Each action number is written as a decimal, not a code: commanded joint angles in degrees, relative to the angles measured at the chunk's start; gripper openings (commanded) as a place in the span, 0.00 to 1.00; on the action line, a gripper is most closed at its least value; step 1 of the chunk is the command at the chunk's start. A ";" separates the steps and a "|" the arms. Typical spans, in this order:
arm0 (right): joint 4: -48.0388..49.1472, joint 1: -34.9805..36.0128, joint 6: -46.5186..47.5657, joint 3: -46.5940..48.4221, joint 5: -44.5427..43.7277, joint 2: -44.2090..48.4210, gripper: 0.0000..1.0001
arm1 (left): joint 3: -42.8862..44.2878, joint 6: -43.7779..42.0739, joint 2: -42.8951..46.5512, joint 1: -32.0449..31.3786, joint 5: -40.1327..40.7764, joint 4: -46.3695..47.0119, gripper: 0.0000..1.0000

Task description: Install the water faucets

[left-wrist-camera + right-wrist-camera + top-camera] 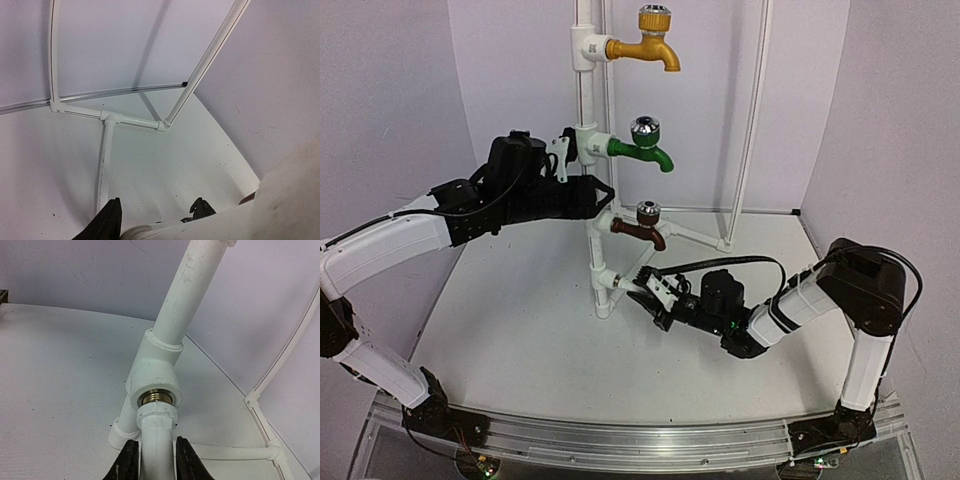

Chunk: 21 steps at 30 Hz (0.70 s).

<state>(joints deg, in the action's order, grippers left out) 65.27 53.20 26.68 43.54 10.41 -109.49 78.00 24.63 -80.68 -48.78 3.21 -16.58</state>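
Note:
The white water faucet (157, 437) points its brass thread into the lowest T-fitting (154, 375) of the upright white pipe stand (588, 120). My right gripper (156, 452) is shut on the faucet's body, low beside the stand (645, 287). The thread shows partly outside the socket. Yellow (645, 45), green (642, 145) and brown (642, 228) faucets sit in the fittings above. My left gripper (603, 203) is shut on the stand's pipe just beside the brown faucet. In the left wrist view the pipe (165, 231) crosses between its black fingers (107, 220).
The stand's base pipes (130, 120) spread over the white table toward the back wall, with a thin slanted brace (752, 120) rising at the right. Purple walls close in on three sides. The right arm's cable loops above its wrist (740, 262).

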 commanded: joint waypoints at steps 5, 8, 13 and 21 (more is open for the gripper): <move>3.40 -3.32 -8.99 5.78 2.45 3.64 0.00 | 2.34 2.80 -0.44 -2.54 -4.09 -5.46 0.00; 3.28 -3.91 -10.46 6.24 3.26 3.22 0.00 | 2.40 2.80 -0.53 -2.64 -4.10 -5.48 0.00; 3.20 -4.67 -13.92 7.18 5.01 2.22 0.00 | 2.46 2.88 -0.53 -2.79 -4.16 -5.48 0.00; 3.20 -5.19 -17.24 8.17 6.23 0.64 0.00 | 2.54 2.88 -0.35 -3.02 -4.01 -5.51 0.00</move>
<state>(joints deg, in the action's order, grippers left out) 60.61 49.54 12.82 46.35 19.97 -109.38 78.00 25.14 -80.75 -48.99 4.70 -16.58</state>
